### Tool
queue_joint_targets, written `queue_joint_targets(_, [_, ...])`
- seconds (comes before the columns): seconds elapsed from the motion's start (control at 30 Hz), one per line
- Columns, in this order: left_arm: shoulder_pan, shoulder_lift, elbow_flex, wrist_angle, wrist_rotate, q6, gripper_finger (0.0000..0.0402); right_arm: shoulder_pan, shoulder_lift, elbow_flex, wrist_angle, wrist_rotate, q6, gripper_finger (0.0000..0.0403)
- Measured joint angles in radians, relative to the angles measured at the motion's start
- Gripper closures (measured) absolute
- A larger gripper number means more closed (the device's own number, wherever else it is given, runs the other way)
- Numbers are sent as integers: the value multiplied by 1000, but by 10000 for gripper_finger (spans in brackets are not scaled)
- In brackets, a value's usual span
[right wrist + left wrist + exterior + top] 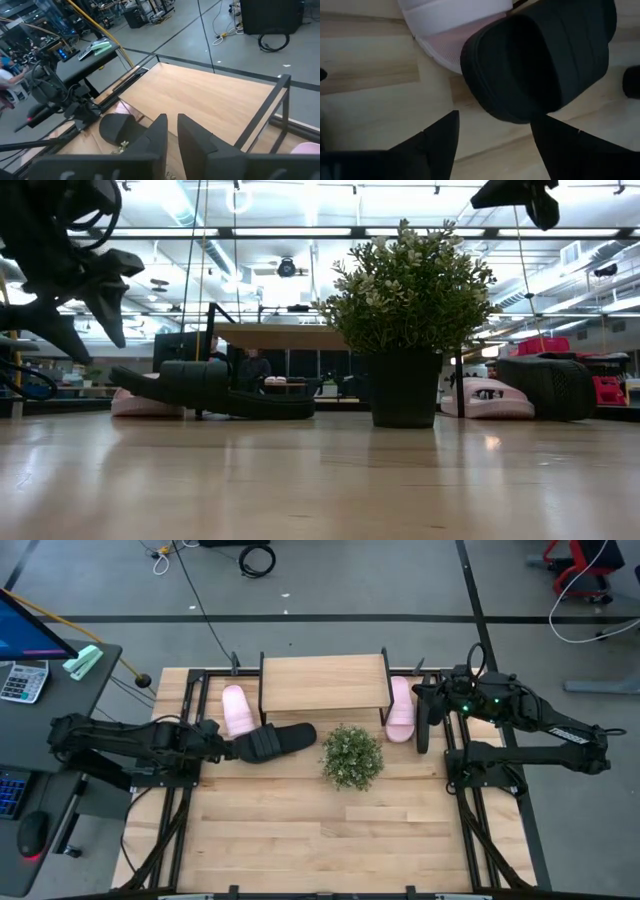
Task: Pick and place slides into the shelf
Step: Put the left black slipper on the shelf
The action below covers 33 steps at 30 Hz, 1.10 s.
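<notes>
The left gripper (228, 748) sits at the toe of a black slide (275, 740) that lies on the table (300, 840) just in front of the shelf's (322, 682) left legs. In the left wrist view its two fingers (437, 137) stand spread, with the black slide's strap just beyond them and nothing between them, so the gripper is open and holds nothing. The slide rests with its left end raised off the boards, toe pointing left, which suggests it has been put down rather than gripped; it is beside the shelf, not under the top board.

A pink slide (238, 710) lies just beyond the black one, at the shelf's left end, its toe touching or nearly touching the black slide. The other pink slide (400, 708) lies at the shelf's right end, apparently outside the leg. A second black slide (548, 387) shows in the low view, standing on the table at the right, near that pink one.

The right gripper (424, 725) hangs near the shelf's right end, above the table. Its fingers (159, 131) stand close together with a narrow gap, and nothing is between them.

A potted plant (351, 755) stands in front of the shelf, so slides have to go in from the ends.

The far-right pink slide carries a dark mark on its strap, too small to read. No other writing is legible.
</notes>
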Motion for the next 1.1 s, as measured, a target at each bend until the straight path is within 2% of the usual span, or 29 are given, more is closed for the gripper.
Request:
queue_joint_targets(0.4, [0,0,-91,102,-82,-26,138,0,0,0,0,-24,-1,313])
queue_joint_targets(0.6, [0,0,-210,268,-90,-101,126,0,0,0,-1,-50,-1,309])
queue_joint_targets(0.8, [0,0,-336,581,-112,-123,116,0,0,0,-30,-54,9,309])
queue_joint_targets(0.9, [0,1,-374,682,-131,-123,116,0,0,0,-46,-64,10,309])
queue_joint_targets(1.1, [-1,0,-378,698,-154,-117,115,0,0,0,-47,-71,28,308])
